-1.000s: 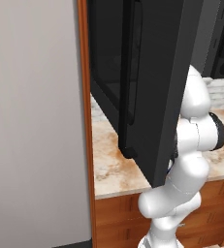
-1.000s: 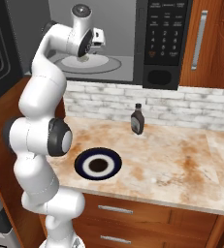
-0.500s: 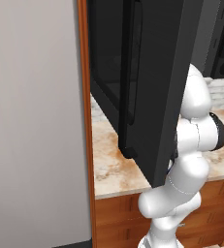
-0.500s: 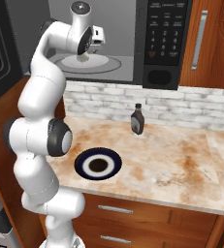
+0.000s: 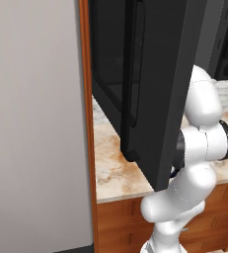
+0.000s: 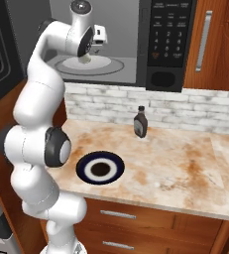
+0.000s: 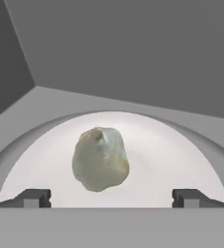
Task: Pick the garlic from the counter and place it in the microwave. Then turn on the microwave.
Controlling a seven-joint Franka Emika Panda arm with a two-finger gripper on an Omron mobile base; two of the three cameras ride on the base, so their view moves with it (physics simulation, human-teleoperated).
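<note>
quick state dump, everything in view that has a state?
microwave: door open, swung wide to the left
garlic: lying on the white turntable inside the microwave, free of the fingers
gripper: open, empty, inside the microwave cavity with fingertips either side of the garlic
plate: flat on the counter, nothing on it
sauce bottle: upright on the counter, cap on

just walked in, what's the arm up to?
The arm is reaching into the open microwave, whose door is swung wide. The tool is open, and the garlic sits on the white turntable between and just beyond its fingertips, not gripped. So the garlic is in the microwave; closing the door and starting it are not yet done. A dark bottle and a plate stand on the counter.
</note>
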